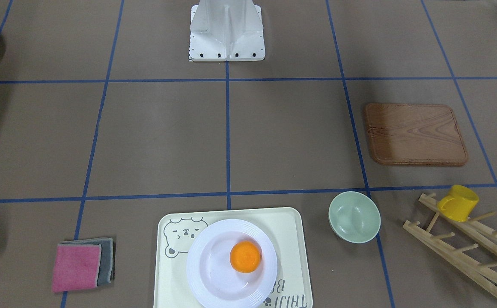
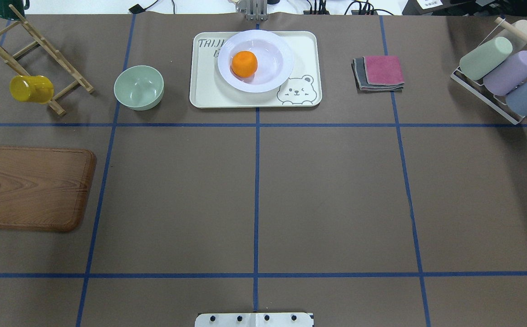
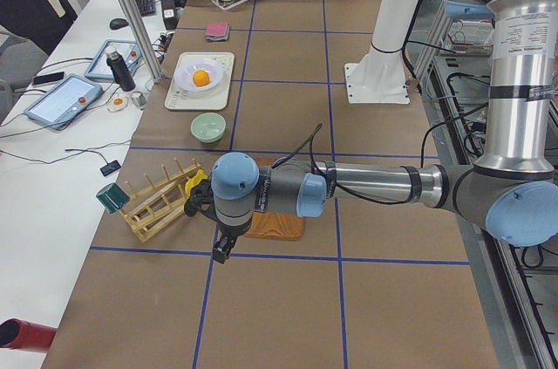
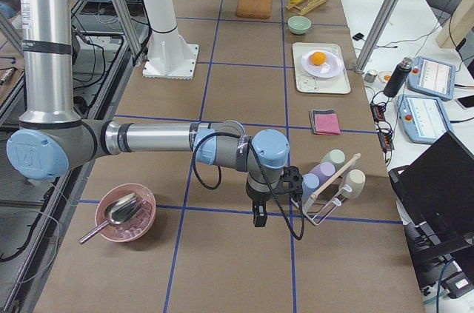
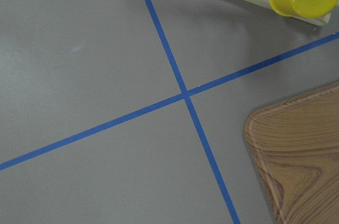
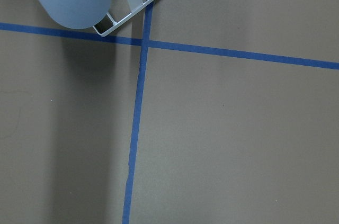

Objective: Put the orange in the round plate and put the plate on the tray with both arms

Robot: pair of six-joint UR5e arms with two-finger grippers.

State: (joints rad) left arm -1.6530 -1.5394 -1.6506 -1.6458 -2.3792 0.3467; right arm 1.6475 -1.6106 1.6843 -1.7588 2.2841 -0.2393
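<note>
The orange (image 2: 244, 63) lies in the sunken centre of the white round plate (image 2: 270, 68). That plate rests on the cream tray (image 2: 204, 91) with the bear drawing, at the table's far middle edge. Both arms are away from it and show only in the side views. The left gripper (image 3: 222, 253) hangs over the table near the wooden board, and the right gripper (image 4: 258, 218) hangs beside the cup rack. I cannot tell whether either is open or shut. The wrist views show no fingers, only table, blue tape and parts of the board, racks and cups.
A pale green bowl (image 2: 139, 87) stands left of the tray and folded pink and grey cloths (image 2: 379, 72) lie to its right. A wooden board (image 2: 32, 188), a peg rack holding a yellow mug (image 2: 31, 88), a cup rack (image 2: 499, 72) and a pink bowl (image 4: 126, 213) line the table's ends.
</note>
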